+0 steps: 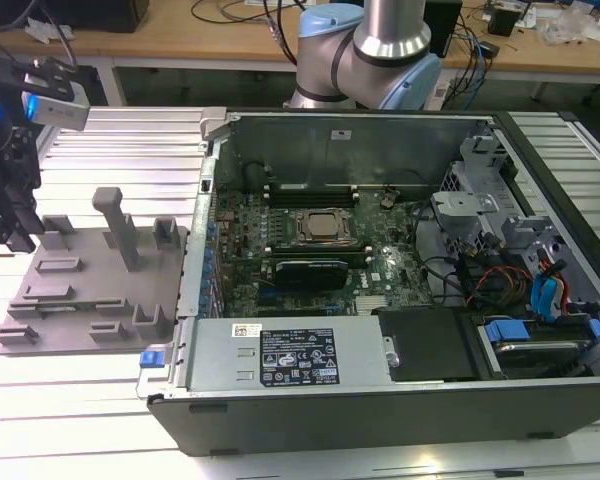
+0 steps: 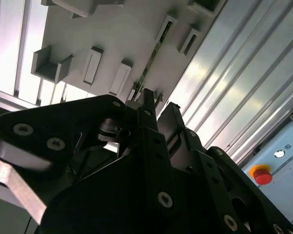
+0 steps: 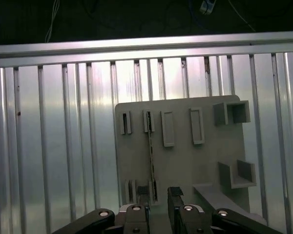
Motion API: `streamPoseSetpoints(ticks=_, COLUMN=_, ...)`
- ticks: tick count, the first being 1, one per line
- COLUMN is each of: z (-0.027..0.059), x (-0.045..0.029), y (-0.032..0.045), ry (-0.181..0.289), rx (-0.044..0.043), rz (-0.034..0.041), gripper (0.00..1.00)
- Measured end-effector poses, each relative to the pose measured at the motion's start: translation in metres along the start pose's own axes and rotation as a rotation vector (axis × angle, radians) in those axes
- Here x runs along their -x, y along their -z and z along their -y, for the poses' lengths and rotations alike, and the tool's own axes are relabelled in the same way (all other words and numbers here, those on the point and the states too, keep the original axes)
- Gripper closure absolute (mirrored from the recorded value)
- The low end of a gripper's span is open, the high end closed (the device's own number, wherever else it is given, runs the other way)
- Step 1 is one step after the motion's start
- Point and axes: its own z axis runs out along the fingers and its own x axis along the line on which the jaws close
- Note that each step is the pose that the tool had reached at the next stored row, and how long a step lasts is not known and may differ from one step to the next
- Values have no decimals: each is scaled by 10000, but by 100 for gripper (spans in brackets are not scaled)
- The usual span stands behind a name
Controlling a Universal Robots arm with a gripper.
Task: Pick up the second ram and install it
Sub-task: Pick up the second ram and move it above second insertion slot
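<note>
First wrist view: gripper point(image 3: 158, 199) over grey tray point(image 3: 185, 165), fingers point(image 3: 175, 196) apart, clamped on nothing; lined up with ram stick point(image 3: 151, 151), propped on edge in slots for easy pinching.

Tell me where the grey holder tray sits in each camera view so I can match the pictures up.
Exterior view: the holder tray lies at the exterior view's left, beside the computer case.
First wrist view: the tray lies just beyond the gripper.
Second wrist view: the tray lies just beyond the gripper, seen at a slant.
Shared landmark: the ribbed table under it.
</note>
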Motion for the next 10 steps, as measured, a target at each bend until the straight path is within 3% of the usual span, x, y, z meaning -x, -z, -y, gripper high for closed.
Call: streamPoseSetpoints(ticks=10, z=5, x=-3, y=-104, ry=0, rx=0, rz=1, gripper=72)
